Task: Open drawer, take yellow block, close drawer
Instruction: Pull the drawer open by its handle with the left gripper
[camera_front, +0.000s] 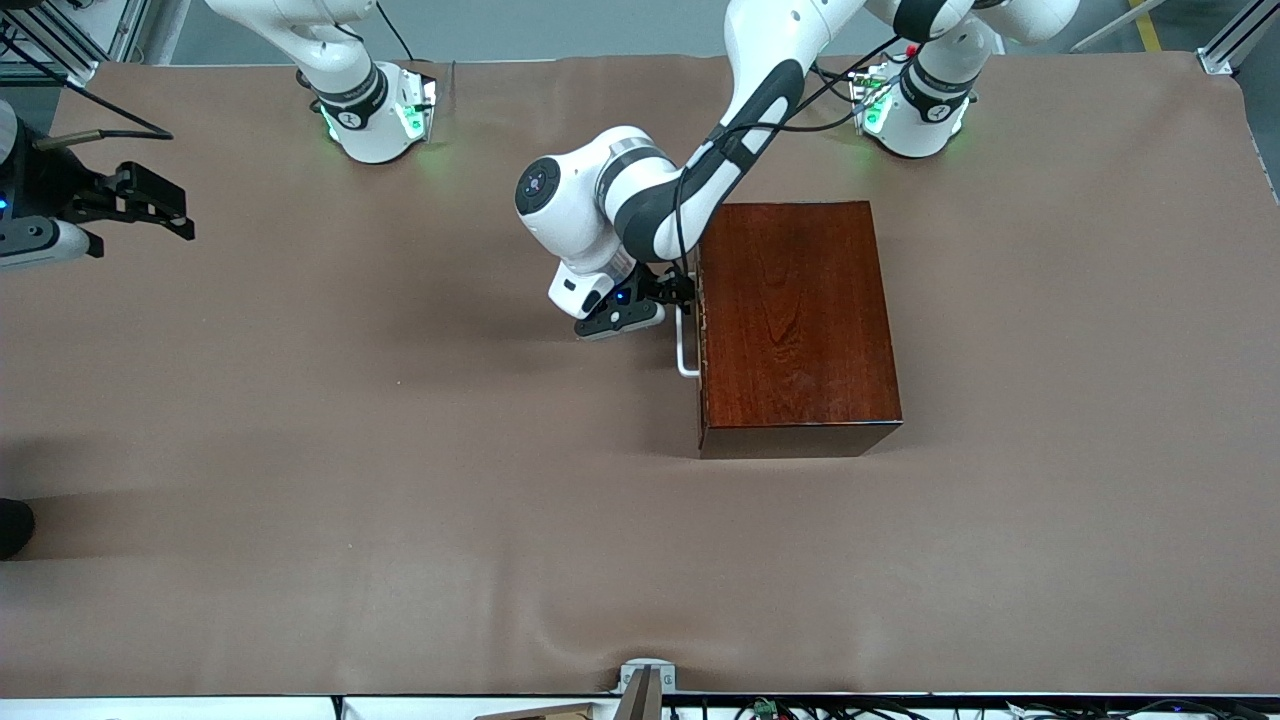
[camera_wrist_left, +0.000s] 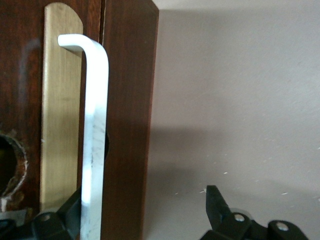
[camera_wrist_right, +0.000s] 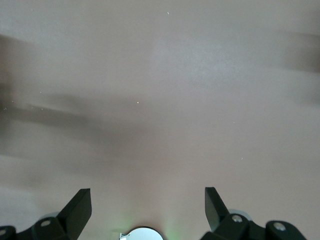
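Nearest the front camera stands the glossy reddish-brown wooden box (camera_front: 797, 325), its drawer (camera_wrist_left: 22, 100) shut flush, so the yellow block is hidden from view, presumably inside. Its white U-shaped bar handle (camera_front: 685, 345) faces the right arm's end of the table, long axis running near to far. Straddling that bar, the left gripper (camera_front: 672, 293) has spread jaws, one finger (camera_wrist_left: 67, 212) tucked between bar and front, not yet clamped; the arm reaches over, wrist tilted. Far off, the right gripper (camera_front: 160, 208) waits, jaws apart.
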